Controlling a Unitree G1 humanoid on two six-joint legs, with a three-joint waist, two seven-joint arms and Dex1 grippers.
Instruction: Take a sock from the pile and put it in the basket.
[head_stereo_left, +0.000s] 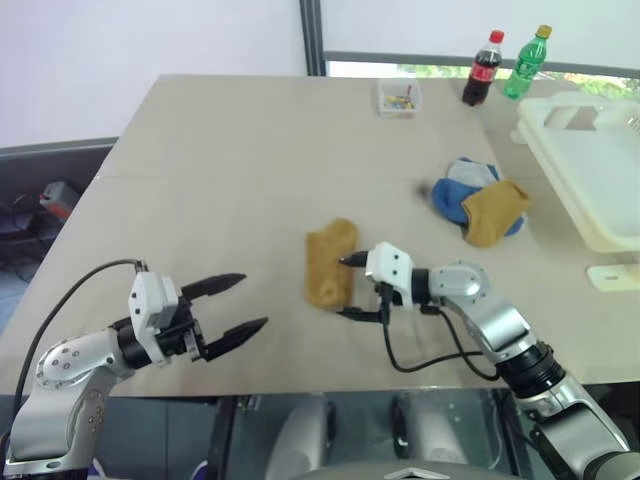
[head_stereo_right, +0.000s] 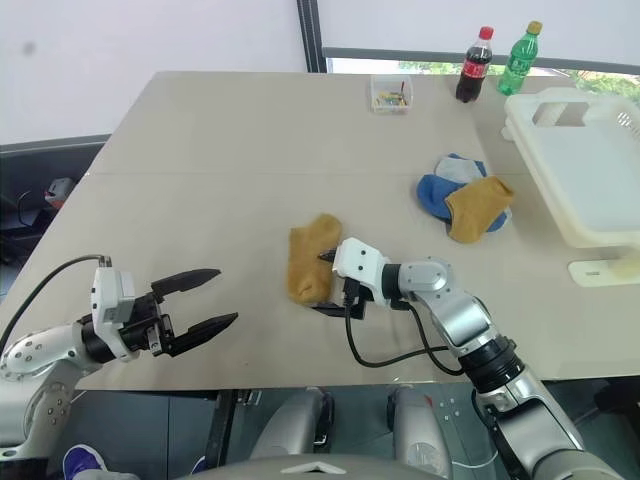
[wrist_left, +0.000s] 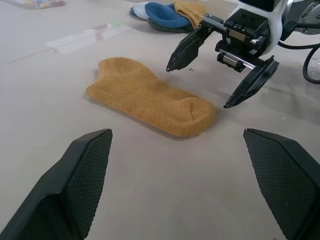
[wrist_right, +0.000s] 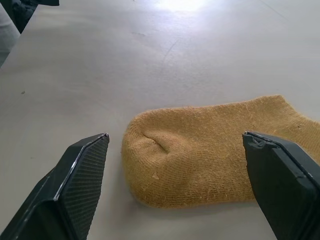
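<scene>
A single mustard-yellow sock (head_stereo_left: 330, 262) lies flat in the middle of the table, apart from the pile. My right gripper (head_stereo_left: 346, 288) is open just to the sock's right and points at its near half, with its fingertips (wrist_left: 172, 62) by the sock's edge and nothing gripped. My left gripper (head_stereo_left: 254, 300) is open and empty at the front left, well short of the sock. The pile (head_stereo_left: 480, 200), blue and light socks with a mustard one on top, lies at the right. Just beyond it stands the cream-white basket (head_stereo_left: 575, 190) at the table's right edge.
A small clear box (head_stereo_left: 398, 97), a cola bottle (head_stereo_left: 482, 68) and a green bottle (head_stereo_left: 527, 62) stand at the far edge. A small cream piece (head_stereo_left: 612, 276) lies at the right edge. A black cable (head_stereo_left: 420, 362) loops under my right wrist.
</scene>
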